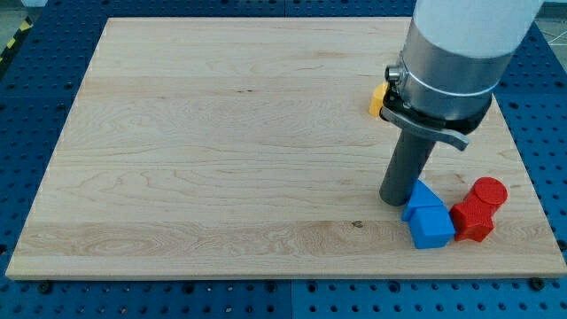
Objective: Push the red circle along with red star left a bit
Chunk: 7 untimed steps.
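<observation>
The arm carries no hand. My tip (395, 200) rests beside the blue blocks (427, 216), left of red circle (487, 192) and red star (471, 220), which touch near the desk (221, 133) right edge. Reposition to their right, then push left together.

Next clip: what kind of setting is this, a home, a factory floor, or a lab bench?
Most likely a robotics lab bench. A pale wooden board lies on a blue perforated metal table with regular mounting holes, and a grey robot arm drives a dark rod among small coloured blocks, such as the red cylinder block.

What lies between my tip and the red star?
In the camera view, two touching blue blocks lie between my tip and the red star.
</observation>
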Motion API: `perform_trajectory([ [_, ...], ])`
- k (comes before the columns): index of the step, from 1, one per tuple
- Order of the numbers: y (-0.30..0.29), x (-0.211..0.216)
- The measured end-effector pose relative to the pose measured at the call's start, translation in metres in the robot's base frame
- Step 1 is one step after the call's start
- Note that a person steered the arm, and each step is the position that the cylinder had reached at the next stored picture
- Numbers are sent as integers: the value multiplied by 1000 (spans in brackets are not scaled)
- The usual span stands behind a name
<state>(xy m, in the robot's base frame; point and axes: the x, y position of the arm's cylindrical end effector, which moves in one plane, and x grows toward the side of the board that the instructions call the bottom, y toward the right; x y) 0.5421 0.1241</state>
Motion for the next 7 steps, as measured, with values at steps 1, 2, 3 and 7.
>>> perform_trajectory([
  [1,0,7],
  [2,-1,9],
  [3,-16,-5],
  [7,94,-52],
])
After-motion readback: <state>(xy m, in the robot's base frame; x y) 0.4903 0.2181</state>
